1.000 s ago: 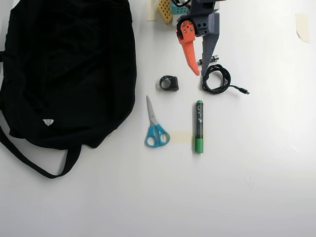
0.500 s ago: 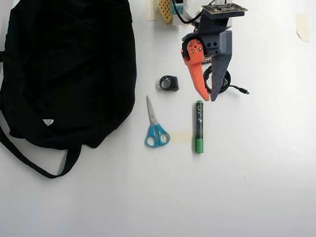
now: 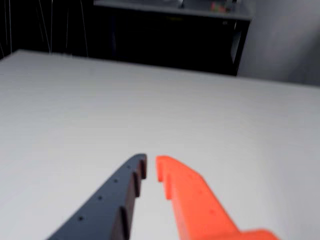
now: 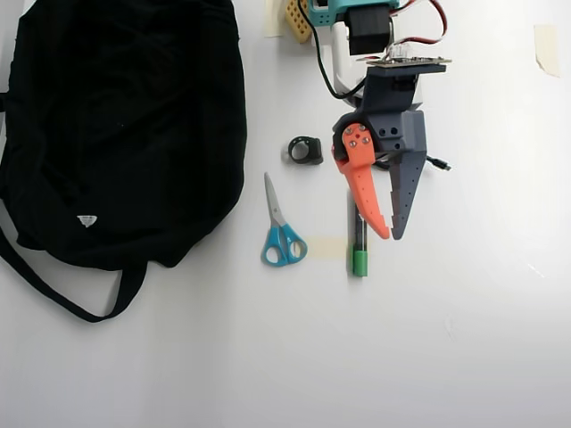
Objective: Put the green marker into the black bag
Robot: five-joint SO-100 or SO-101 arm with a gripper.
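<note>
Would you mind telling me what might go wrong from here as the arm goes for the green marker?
The gripper looks nearly closed and sits well above the green marker, so it may push it away. The wrist view shows only bare table. The black bag shows no clear opening.

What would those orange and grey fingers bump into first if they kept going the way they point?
Probably nothing on the table. The gripper points past the green marker, which lies well below the tips.
</note>
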